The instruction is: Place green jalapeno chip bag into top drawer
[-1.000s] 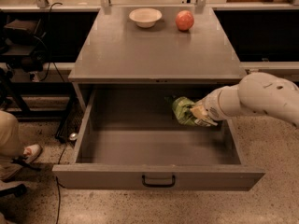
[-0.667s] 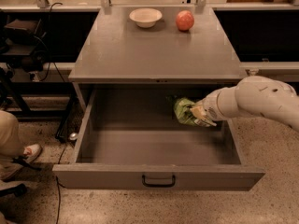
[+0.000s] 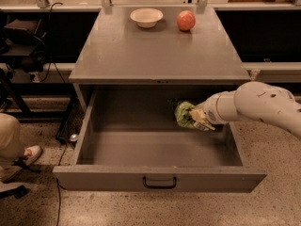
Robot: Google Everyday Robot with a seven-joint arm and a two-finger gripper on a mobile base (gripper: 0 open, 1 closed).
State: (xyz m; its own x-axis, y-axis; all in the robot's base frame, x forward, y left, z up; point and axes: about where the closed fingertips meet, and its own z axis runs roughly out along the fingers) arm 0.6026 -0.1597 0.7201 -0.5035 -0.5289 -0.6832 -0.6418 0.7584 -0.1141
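Observation:
The top drawer [image 3: 160,177] is pulled wide open below the grey table top, its dark handle at the front centre. My gripper [image 3: 196,117] reaches in from the right on a white arm and is opening to let go of the green jalapeno chip bag [image 3: 183,114]. The bag hangs inside the drawer's right rear part, above the drawer floor. The fingertips are mostly hidden behind the bag.
A white bowl [image 3: 146,17] and a red-orange apple [image 3: 186,20] stand at the back of the table top [image 3: 155,51]. A person's leg and shoe [image 3: 26,154] are at the left on the floor. Dark equipment and cables stand at the left.
The gripper with the bag has shifted slightly left and a little deeper into the drawer; the arm has drawn back slightly.

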